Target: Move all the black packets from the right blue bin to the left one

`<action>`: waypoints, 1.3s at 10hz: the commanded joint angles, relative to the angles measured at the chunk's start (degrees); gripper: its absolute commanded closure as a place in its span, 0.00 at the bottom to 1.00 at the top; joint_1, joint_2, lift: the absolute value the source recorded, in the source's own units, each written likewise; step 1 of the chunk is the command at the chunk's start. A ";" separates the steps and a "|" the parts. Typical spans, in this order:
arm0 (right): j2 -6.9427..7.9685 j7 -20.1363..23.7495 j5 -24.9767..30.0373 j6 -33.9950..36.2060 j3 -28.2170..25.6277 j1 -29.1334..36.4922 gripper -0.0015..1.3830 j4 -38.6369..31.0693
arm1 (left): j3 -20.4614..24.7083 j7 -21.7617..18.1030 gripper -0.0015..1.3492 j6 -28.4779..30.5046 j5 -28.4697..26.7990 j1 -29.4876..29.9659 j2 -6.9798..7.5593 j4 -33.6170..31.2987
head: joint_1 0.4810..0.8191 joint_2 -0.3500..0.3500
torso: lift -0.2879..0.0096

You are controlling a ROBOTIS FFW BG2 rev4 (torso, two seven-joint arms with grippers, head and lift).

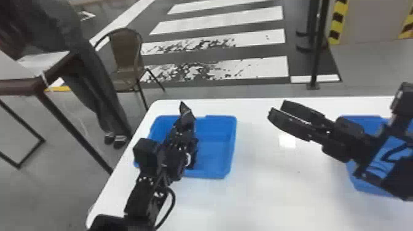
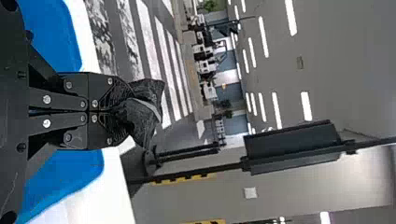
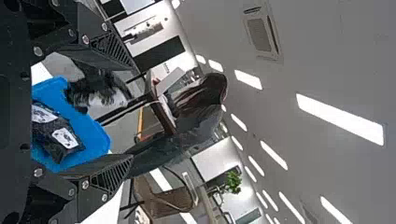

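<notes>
Your left gripper [image 1: 182,124] was closed firmly on a black packet [image 2: 145,105], its two flat fingers drawn together. The packet stuck out past the fingertips, a crumpled dark bundle with a pale strip across it (in the head view it looked almost like part of the hand). That hand was above the left blue bin [image 1: 215,147], pointing away from you, with the packet near the far rim and open blue floor showing to the hand's right.

Beneath the level of that hand, two more packets [image 3: 65,137] with white labels lay together in the left bin, as your right wrist view showed.

Your right gripper [image 1: 276,113] hung over the stretch of white table [image 1: 261,196] between the bins, well apart from the left hand and tipped toward its side. Its fingers were spread open, with a clear gap between them. Behind those fingers, under the wrist and forearm, was the right blue bin [image 1: 362,184] (the arm hid much of it, so you couldn't tell what it held). Beyond the left hand, off the table's far left corner, a brown chair [image 1: 124,46] stood on the floor.
</notes>
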 commanded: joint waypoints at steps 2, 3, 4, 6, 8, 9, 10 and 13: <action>-0.18 -0.53 0.05 1.21 -0.67 0.36 0.30 -0.79 | 0.76 0.21 0.83 1.86 -4.41 -7.45 0.86 10.08 | 0.63 0.95 | 0.50; -0.35 -0.53 2.22 3.18 -2.73 0.64 0.30 -2.34 | 1.10 0.21 0.41 -1.52 -1.90 -7.03 1.21 10.22 | 0.63 0.95 | 0.50; -0.35 -1.14 5.54 7.82 -5.59 1.20 0.30 -4.87 | 0.88 0.12 0.04 -7.42 2.45 -5.63 1.30 10.08 | 0.63 0.95 | 0.50; -0.53 -1.67 9.31 13.72 -10.61 1.06 0.30 -5.99 | -2.21 -0.93 0.13 -9.53 15.13 -2.39 1.38 4.87 | 0.63 0.88 | 0.50; -1.06 -1.67 15.25 18.08 -14.73 -0.77 0.30 -6.42 | -4.72 -2.43 0.13 -8.27 23.01 3.51 1.82 -4.27 | 0.63 0.78 | 0.50; -1.59 -1.58 19.02 20.61 -16.67 -2.88 0.30 -6.42 | -4.95 -3.39 0.13 -5.59 25.75 7.17 1.82 -9.19 | 0.63 0.71 | 0.50; -2.11 0.09 23.59 23.00 -18.38 -6.11 0.30 -4.45 | -5.07 -3.75 0.13 -3.62 27.24 10.55 1.73 -13.69 | 0.62 0.65 | 0.50; -2.82 3.43 38.22 40.86 -27.07 -10.75 0.30 -7.82 | -5.75 -4.80 0.14 0.73 29.41 15.89 1.65 -21.28 | 0.58 0.45 | 0.50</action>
